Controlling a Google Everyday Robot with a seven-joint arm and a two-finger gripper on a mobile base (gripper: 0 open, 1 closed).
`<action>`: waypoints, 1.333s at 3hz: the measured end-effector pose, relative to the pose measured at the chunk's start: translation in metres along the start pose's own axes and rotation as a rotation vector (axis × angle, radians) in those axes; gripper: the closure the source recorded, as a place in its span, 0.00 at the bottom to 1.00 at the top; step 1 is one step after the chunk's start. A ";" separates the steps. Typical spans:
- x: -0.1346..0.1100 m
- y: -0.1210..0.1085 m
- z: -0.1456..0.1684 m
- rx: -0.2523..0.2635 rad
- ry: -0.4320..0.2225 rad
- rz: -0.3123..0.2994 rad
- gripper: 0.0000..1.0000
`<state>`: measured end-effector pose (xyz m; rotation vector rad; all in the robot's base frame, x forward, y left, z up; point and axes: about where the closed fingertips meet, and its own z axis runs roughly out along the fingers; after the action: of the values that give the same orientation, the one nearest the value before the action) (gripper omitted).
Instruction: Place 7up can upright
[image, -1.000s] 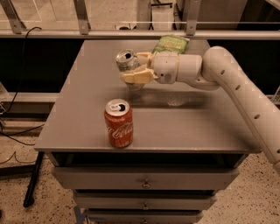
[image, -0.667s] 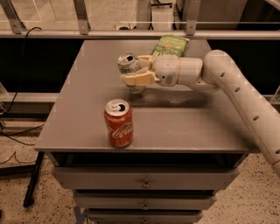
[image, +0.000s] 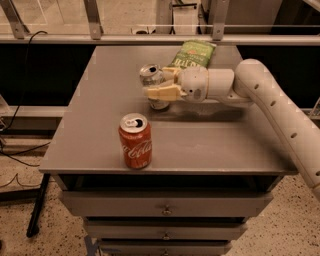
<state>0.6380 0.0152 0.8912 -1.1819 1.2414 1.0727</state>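
Tool (image: 155, 83) is sitting over the back middle of the surface (image: 100, 100), pointing left, and is opening around the 7up can (image: 150, 74), letting it go. Its pale fingers (image: 162, 92) are moving apart around the can, one on the near side and one on the far side. The can is standing close to upright, with the silver pull-tab top facing up and leaning a bit to the left. Its base is showing below the near finger, right at the surface; I cannot tell whether it is touching.

White arm (image: 270, 100) is running from the tool to the right, then bending down toward the lower right corner of the view. It is casting a shadow on the surface beneath it.

Green chip bag (image: 192, 54) is lying flat just behind the tool, near the back edge. It is close to the can, but I cannot tell whether they are touching.

Red Coca-Cola can (image: 135, 141) is standing upright near the front edge, left of centre and well apart from the 7up can. Its opened top is facing up.

Drawers (image: 165, 205) are sitting closed under the surface. Metal rail (image: 125, 38) is running across behind it. Black cable (image: 15, 100) is hanging at the left.
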 end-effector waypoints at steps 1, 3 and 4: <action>0.010 0.002 -0.006 0.002 0.019 0.028 0.12; 0.022 0.002 -0.053 0.074 0.107 0.054 0.00; 0.009 -0.006 -0.118 0.178 0.199 0.030 0.00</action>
<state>0.6316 -0.1031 0.8859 -1.1567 1.4804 0.8618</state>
